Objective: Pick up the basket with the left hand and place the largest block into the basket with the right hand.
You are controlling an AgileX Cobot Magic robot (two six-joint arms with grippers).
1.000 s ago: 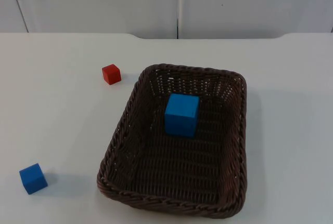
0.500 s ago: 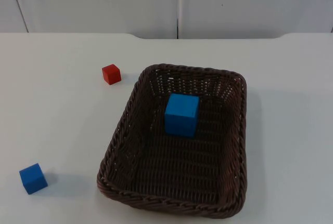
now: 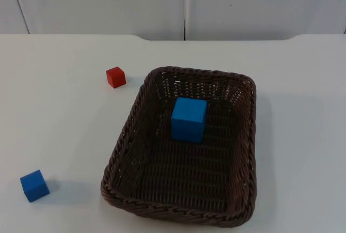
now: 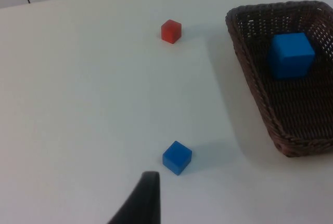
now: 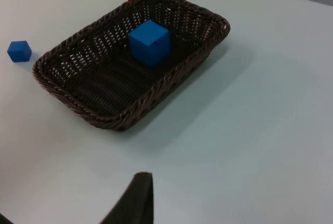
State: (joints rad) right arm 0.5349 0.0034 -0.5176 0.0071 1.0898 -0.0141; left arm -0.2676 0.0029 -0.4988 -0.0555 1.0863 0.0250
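Nothing is being moved since a second ago: the largest blue block is resting inside the basket, finger states cannot be told.

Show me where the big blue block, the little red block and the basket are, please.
Big blue block (image 3: 188, 118), top view, its middle, inside the basket.
Little red block (image 3: 115, 77), top view, its middle.
Basket (image 3: 178, 214), top view, its near rim.
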